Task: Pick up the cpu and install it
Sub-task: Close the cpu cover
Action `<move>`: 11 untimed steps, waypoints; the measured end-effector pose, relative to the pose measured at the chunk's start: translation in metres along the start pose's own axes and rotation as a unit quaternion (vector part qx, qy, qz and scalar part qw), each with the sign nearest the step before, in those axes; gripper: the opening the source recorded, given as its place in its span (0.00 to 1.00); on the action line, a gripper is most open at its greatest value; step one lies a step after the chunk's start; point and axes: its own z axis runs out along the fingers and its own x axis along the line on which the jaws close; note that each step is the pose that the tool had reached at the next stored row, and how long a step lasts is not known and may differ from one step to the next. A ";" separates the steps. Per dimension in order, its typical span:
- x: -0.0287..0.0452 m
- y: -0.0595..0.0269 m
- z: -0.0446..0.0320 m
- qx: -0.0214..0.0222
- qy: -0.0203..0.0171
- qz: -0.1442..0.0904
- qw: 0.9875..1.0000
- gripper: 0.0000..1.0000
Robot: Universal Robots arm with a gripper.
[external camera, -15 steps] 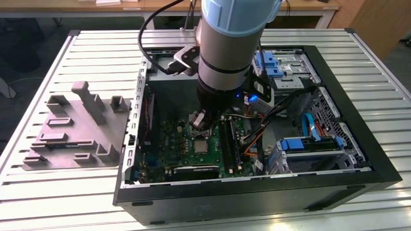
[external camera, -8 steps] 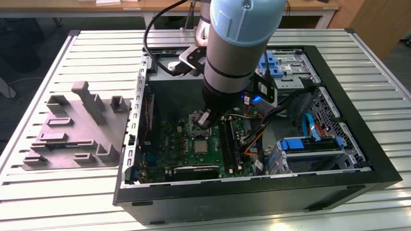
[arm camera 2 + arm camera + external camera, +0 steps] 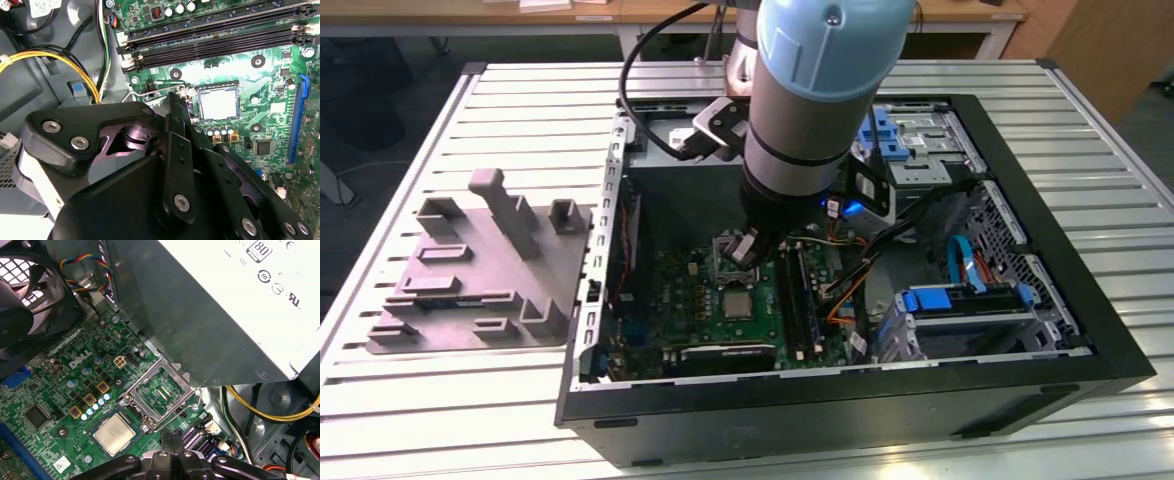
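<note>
- A slatted metal table (image 3: pixel 454 400) carries an open black computer case (image 3: pixel 1067 330); a grey moulded fixture (image 3: pixel 480 270) lies on the slats at the exterior view's left.
- Inside the case, the green motherboard (image 3: pixel 720 320) is bordered by dark memory slots (image 3: pixel 215 37) and a large grey metal box (image 3: pixel 220 310) with a pale label.
- The cpu (image 3: pixel 114 433) (image 3: pixel 218 104) (image 3: pixel 738 304), flat and silvery, is seated in the socket, whose metal frame (image 3: pixel 160 395) is swung open beside it.
- The gripper (image 3: pixel 175 102) (image 3: pixel 170 436) is held just above the board beside the cpu, its black fingers apparently pressed together with nothing between them.
</note>
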 end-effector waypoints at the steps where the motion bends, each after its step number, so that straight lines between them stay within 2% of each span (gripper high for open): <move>1: 0.0000 0.0000 0.0000 0.000 0.000 0.000 1.000 0.11; 8: 0.0000 0.0000 0.0002 0.000 0.000 0.000 1.000 0.11; 9: 0.0001 -0.0001 0.0003 -0.002 -0.003 0.000 1.000 0.11; 11: 0.0001 -0.0002 0.0005 -0.014 -0.015 -0.001 1.000 0.11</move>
